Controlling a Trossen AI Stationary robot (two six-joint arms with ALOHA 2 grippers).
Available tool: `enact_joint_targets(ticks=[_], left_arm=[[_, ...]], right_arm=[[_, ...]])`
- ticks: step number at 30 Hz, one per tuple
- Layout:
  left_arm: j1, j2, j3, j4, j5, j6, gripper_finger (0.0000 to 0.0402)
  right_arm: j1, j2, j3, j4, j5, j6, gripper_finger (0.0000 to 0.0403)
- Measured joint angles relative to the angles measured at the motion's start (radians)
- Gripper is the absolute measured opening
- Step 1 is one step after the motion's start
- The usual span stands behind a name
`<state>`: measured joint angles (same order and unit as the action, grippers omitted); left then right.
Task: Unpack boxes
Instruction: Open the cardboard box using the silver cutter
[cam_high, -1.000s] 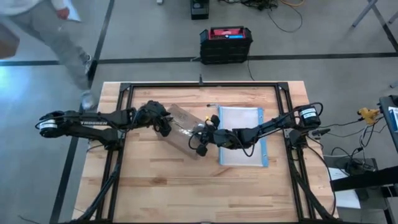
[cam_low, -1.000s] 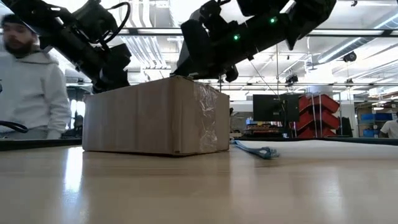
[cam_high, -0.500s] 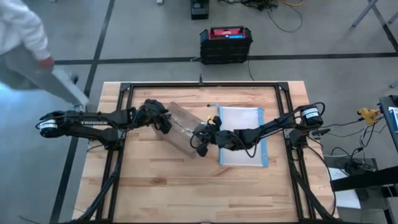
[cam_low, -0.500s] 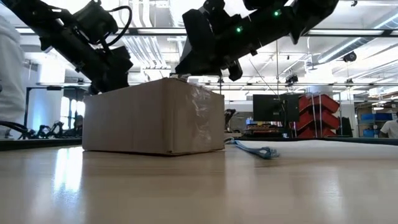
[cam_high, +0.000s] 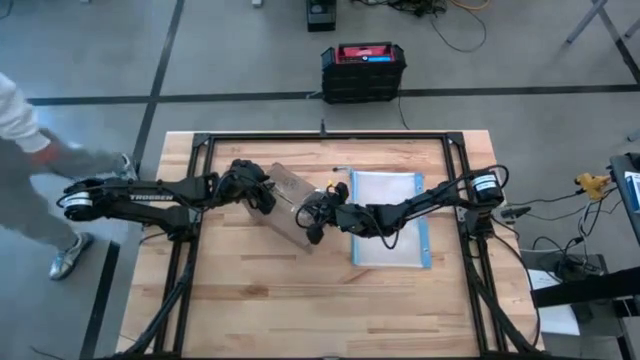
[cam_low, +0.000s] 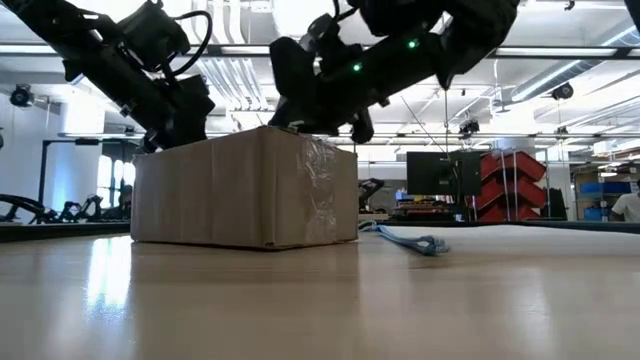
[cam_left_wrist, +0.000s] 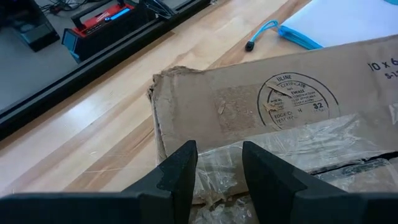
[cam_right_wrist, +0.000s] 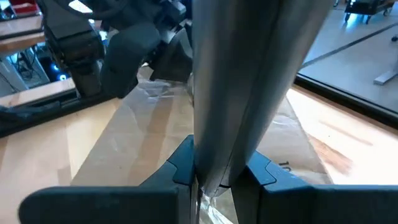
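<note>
A brown cardboard box (cam_high: 289, 184) rests on its base, slantwise, in the middle of the wooden table; clear tape runs along its top seam (cam_left_wrist: 292, 140). My left gripper (cam_left_wrist: 219, 171) is open at the box's left end, a finger on either side of the taped seam. My right gripper (cam_right_wrist: 211, 180) hovers over the box's top from the right (cam_low: 305, 100), shut on a grey tool (cam_right_wrist: 249, 74). The tool's lower end is hidden below the fingers. My left gripper comes slanting down from the table's left onto the box's top near its left end (cam_left_wrist: 205, 146). Its two fingers (cam_left_wrist: 180, 171) stand apart over the taped seam; the picture's edge cuts off their near parts. My right gripper pinches the grey tool's lower part (cam_right_wrist: 214, 155) between its two fingers. The fingers come almost level from the table's right, and the tool stands up across them. Whether the tool's lower end touches the tape cannot be told.
A flat clear pouch with a blue edge (cam_high: 390, 238) lies right of the box, under my right arm; its blue cord (cam_low: 410, 240) trails on the wood. A black-and-red case (cam_high: 363, 68) stands on the floor beyond the far edge. A person (cam_high: 30, 150) passes on the left.
My right gripper has gone along the box's top toward the table's left, rolling a little, still shut on the grey tool. The box's right end has shifted slightly. A person has walked past beyond the table's left side.
</note>
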<state>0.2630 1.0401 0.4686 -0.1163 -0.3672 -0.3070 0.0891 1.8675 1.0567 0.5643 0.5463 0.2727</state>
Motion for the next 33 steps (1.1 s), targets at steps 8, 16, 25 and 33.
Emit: enact_joint_targets(ticks=[8,16,25,33], left_arm=[[-0.001,-0.001,0.001,-0.034,-0.027,-0.001,0.0119],[-0.003,-0.001,0.003,-0.078,-0.057,-0.048,0.0119],[-0.003,-0.002,0.004,-0.101,-0.068,-0.087,0.0119],[0.0,-0.001,0.0,-0.102,-0.099,-0.09,0.0119]], right_arm=[[0.022,-0.004,0.002,-0.021,0.01,0.037,0.0042],[0.06,-0.018,0.004,-0.109,0.031,0.135,0.0042],[0.094,-0.062,0.008,-0.125,0.06,0.181,0.0042],[0.048,-0.062,0.052,-0.127,0.039,0.134,0.0042]])
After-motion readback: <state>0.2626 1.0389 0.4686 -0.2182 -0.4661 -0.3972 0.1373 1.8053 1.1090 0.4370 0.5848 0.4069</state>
